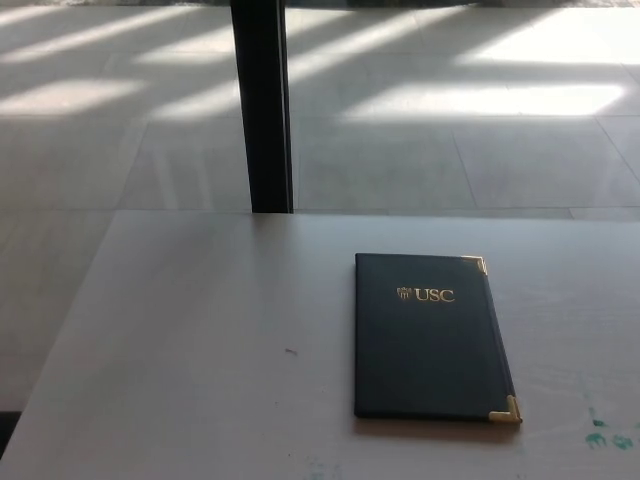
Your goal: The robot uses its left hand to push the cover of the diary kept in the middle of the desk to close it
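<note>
dark closed diary [430, 340], gold corners

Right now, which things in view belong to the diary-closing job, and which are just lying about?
Job:
diary, cover shut, flat on the desk

Lying about:
black post behind the desk
green marks on the desk

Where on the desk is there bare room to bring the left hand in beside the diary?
The widest bare patch is the desk left of the diary, from its spine to the desk's left edge, holding only a tiny speck. A narrower bare strip lies behind the diary, toward the black post. Right of it are green marks. Neither hand shows.
</note>
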Available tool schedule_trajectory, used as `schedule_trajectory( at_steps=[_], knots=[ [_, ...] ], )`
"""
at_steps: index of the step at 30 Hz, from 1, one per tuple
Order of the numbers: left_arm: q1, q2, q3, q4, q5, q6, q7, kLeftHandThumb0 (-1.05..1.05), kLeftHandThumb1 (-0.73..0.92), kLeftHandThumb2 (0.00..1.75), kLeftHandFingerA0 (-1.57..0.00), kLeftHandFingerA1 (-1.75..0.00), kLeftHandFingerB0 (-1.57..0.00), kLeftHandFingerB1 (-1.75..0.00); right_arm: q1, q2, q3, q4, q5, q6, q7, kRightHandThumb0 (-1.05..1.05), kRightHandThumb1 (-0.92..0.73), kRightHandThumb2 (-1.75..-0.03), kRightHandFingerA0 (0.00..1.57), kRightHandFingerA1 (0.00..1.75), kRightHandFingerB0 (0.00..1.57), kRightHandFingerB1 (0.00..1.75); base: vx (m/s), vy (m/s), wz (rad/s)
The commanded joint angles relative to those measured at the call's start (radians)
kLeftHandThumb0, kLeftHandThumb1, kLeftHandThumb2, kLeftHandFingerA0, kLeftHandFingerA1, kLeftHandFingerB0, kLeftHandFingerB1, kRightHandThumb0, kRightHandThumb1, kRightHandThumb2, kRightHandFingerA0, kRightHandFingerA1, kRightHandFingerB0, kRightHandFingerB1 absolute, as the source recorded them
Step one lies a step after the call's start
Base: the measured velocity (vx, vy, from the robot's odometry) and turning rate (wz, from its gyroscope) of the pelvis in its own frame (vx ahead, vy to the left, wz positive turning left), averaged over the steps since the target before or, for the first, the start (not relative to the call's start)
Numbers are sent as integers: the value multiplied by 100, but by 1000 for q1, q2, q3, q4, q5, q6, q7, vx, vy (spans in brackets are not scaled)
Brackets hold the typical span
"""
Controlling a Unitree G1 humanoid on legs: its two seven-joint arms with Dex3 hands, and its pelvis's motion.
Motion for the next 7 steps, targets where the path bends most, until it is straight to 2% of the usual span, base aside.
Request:
schedule_trajectory(
  at_steps=[1, 2, 4, 5, 6, 7],
  knots=[
    [-6, 3, 14, -3, -16, 44, -13, -80, 92, 75, -92, -149, -37, -43, -2, -20, -5, 4, 0, 6, -13, -100, -89, -68, 105, 64, 72, 50, 0, 0, 0],
    [-4, 2, 12, -14, -14, 48, -11, -83, 87, 76, -92, -162, -59, -76, 1, -19, -4, -4, 1, 10, -13, -92, -65, -117, 98, 68, 61, 55, 0, 0, 0],
    [-2, 1, 12, -20, -14, 52, -11, -83, 87, 76, -92, -162, -59, -76, 2, -18, -3, -7, 3, 12, -13, -92, -65, -117, 98, 68, 61, 55, 0, 0, 0],
    [3, -6, 21, -41, -27, 59, -16, -82, 88, 77, -88, -173, -59, -115, 0, -18, -5, -3, 4, 10, -14, -100, -89, -69, 103, 63, 71, 50, 0, 0, 0],
    [0, -3, 20, -35, -26, 64, -22, -90, 77, 111, -97, -141, -61, -109, -2, -19, -6, 0, 4, 9, -14, -99, -89, -68, 102, 64, 72, 50, 0, 0, 0],
    [0, -1, 22, -40, -31, 76, -28, -82, 92, 76, -81, -175, -50, -66, -4, -22, -6, 10, 4, 5, -10, -100, -89, -68, 103, 64, 72, 50, 0, 0, 0]
  ],
)
